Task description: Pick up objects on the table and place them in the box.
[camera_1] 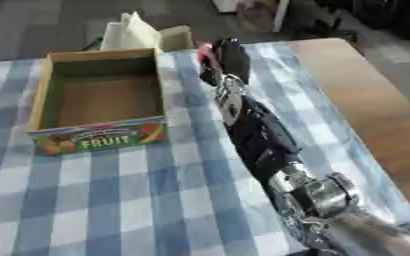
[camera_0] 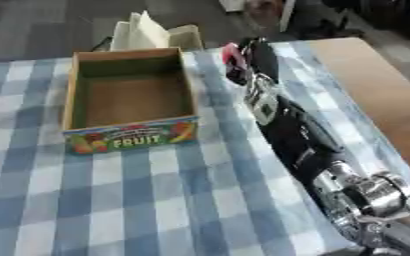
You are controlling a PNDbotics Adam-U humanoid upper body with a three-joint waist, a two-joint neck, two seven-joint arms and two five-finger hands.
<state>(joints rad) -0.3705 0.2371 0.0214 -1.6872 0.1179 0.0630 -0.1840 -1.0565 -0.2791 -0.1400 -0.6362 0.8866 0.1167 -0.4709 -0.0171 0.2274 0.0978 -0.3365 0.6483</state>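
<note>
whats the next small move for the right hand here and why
Probably carry the red thing left over the box and let go. The right hand is at the far edge beside the box's right wall, apparently curled round the red thing, and the box looks empty.

Blue-and-white checked cloth table cover (camera_0: 138, 200): woven, matt, smooth. Open brown cardboard box (camera_0: 130, 95): matt inside, printed glossy fruit label on near wall. Bare wooden tabletop (camera_0: 383, 100) along right edge: smooth, light sheen. Black right arm (camera_0: 292, 135): matt plastic shell, polished silver metal joints (camera_0: 379, 192). Right hand (camera_0: 248, 60): black, slight gloss, red part beside it.
</note>
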